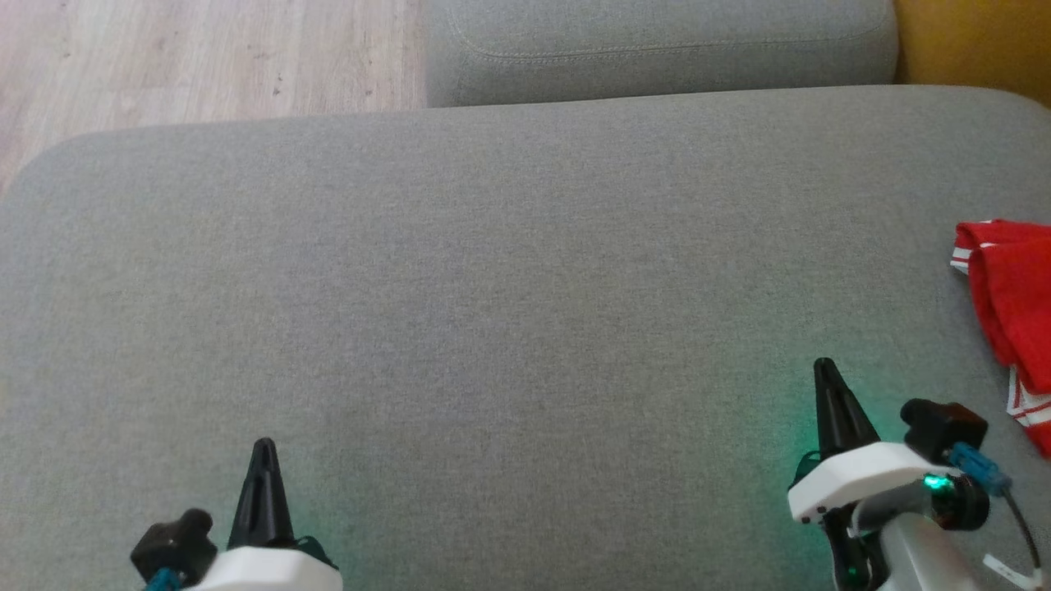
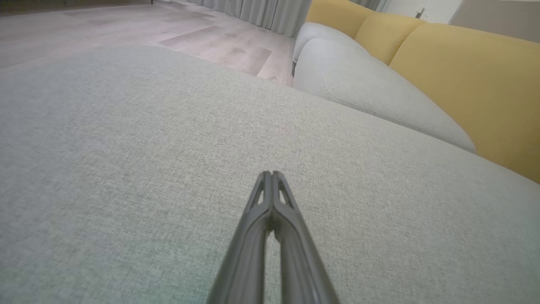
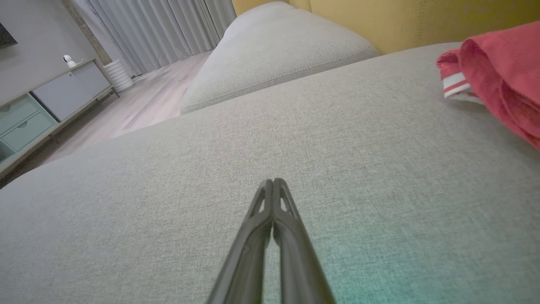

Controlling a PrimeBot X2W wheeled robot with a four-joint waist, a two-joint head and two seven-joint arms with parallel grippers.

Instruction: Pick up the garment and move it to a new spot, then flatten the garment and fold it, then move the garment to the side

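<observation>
Left gripper (image 1: 264, 445): at 7 o'clock in the head view, dark fingers pressed together tip to tip, nothing between them.
Right gripper (image 1: 823, 364): at 5 o'clock, fingers likewise closed and empty; a green lamp (image 1: 932, 483) on its wrist tints the fabric below.
Grey seat cushion (image 1: 493, 287): broad woven surface beneath both grippers; whether either tip touches it cannot be told.
Garment (image 1: 1014, 295): red cloth with red-and-white striped trim, bunched on the cushion at 3 o'clock and cut by the frame edge; at about 2 o'clock from the right gripper and apart from it, with bare cushion between.
Second grey cushion (image 1: 657, 41): at 12 o'clock, abutting the first.
Yellow backrest (image 1: 977, 41): at 1 o'clock.
Pale wood floor (image 1: 164, 57): at 11 o'clock.
Grey curtains (image 3: 160, 29) and a low cabinet (image 3: 63, 88): far side of the room, in the right wrist view.
</observation>
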